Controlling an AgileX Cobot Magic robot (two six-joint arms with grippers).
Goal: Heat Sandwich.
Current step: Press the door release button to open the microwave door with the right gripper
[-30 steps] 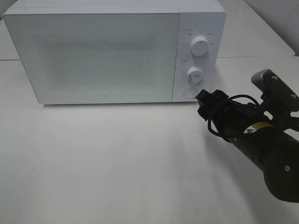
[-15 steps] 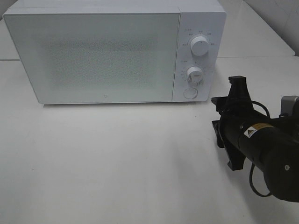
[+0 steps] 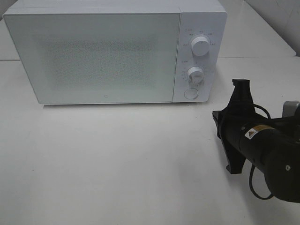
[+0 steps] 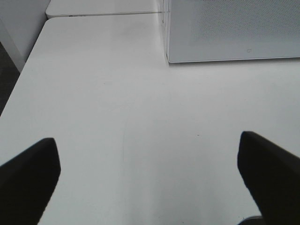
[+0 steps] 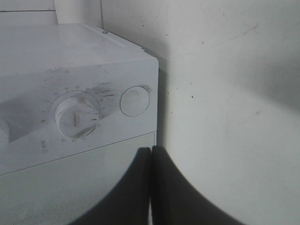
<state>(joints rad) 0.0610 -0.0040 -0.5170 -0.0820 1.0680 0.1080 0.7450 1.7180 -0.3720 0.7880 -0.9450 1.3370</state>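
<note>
Sandwich: we find it in none of the three views. The door (image 3: 93, 56) of the microwave (image 3: 112, 9) is closed and frosted, so we cannot tell whether the sandwich sits inside. We cannot give its long axis either.

Microwave: it is white and stands towards the far edge of the tabletop (image 3: 117, 164), stopping well short of the far left corner. Its long axis runs along that far edge. The control panel is at its right end, with an upper dial (image 3: 201, 46), a lower dial (image 3: 195, 75) and a round button (image 3: 191, 93) below them.

Right fingers (image 5: 126, 197): they are pressed together with nothing between them. They point at the control panel, and the tips stand apart from it, touching nothing.

Left fingers (image 4: 28, 183): they are spread wide and hold nothing. They hang over bare tabletop near its left edge, with the microwave's front left corner ahead of them.

Relation that matters: the round button lies ahead of the right fingertips, at the panel's lower corner, just beside the lower dial.

Nearer arm: the right arm (image 3: 262, 145), by the tabletop's right edge, is close to the panel. The left arm does not show in the high view.

Step in hand: we judge that the closed right fingers are set to push the round button. It is probably the door release, though we cannot confirm that.

Risk: we think an off-centre push could land on the lower dial or shove the microwave back.
</note>
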